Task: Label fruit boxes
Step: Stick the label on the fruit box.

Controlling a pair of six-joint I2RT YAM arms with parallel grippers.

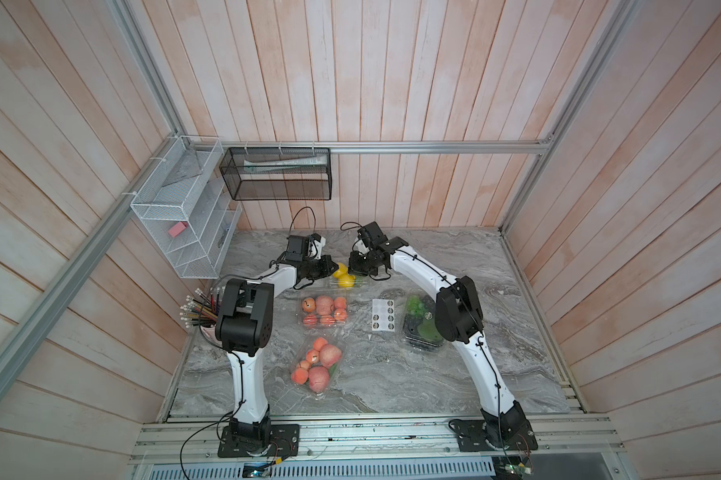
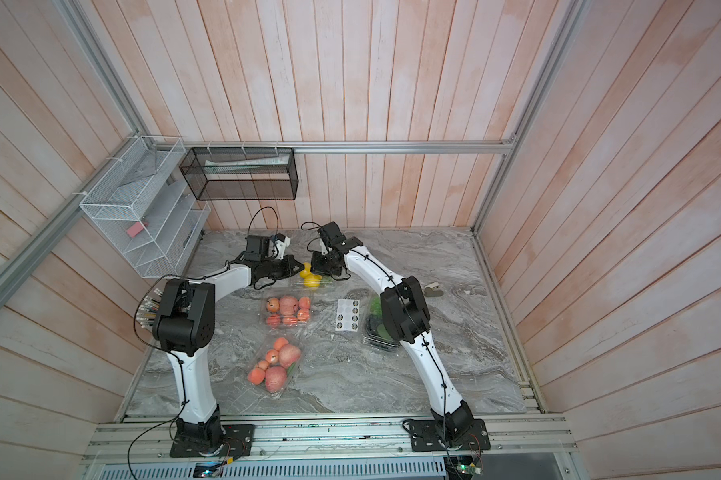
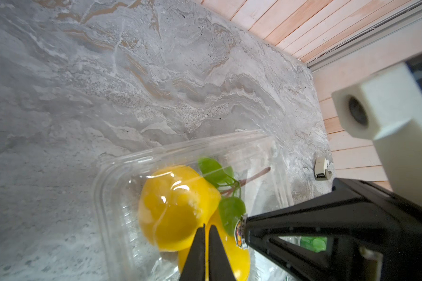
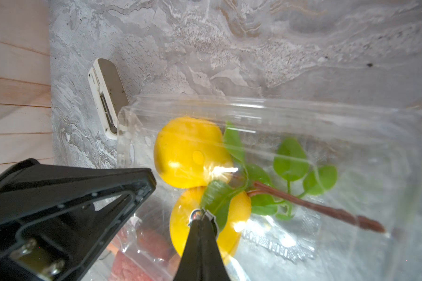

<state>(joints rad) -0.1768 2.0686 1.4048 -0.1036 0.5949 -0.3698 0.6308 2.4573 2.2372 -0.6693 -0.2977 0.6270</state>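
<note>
Surface: grey marbled tabletop [image 1: 392,374], wood-plank walls.
Yellow-fruit box [image 1: 347,279]: far centre of the table, between both grippers.
Left gripper [image 3: 207,227]: fingers together, tips over the box lid.
Right gripper [image 4: 202,217]: pinching a small round sticker [image 3: 240,231] above the lid.

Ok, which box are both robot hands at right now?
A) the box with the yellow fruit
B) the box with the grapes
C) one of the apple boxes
A: the left gripper and the right gripper, which pinches a small sticker, both hang over the clear box of yellow fruit.
</note>
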